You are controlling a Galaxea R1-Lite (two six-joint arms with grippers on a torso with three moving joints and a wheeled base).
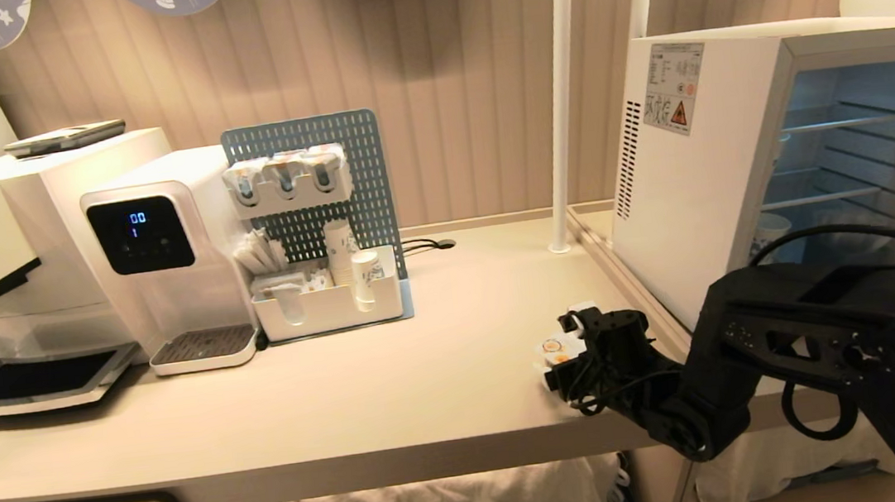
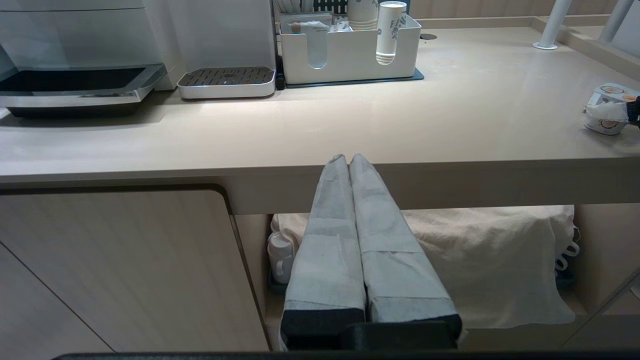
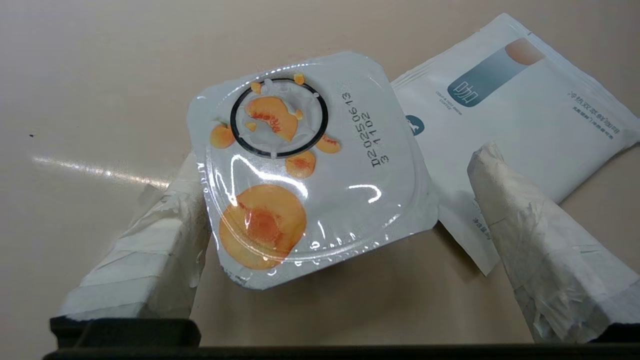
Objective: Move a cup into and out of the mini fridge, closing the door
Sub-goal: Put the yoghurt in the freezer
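Right gripper [image 3: 330, 200] reaches forward and down with jaws spread wide; left gripper [image 2: 348, 159] has jaws pressed together.

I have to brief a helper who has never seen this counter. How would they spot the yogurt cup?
Start at the mini fridge on the counter's right. Just left of it, near the front edge, the cup sits between the open right gripper fingers. Its peach-printed foil lid distinguishes it from the flat white sachet beside it.

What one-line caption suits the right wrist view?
Open right gripper straddles the peach-lidded cup on the counter, beside a white sachet.
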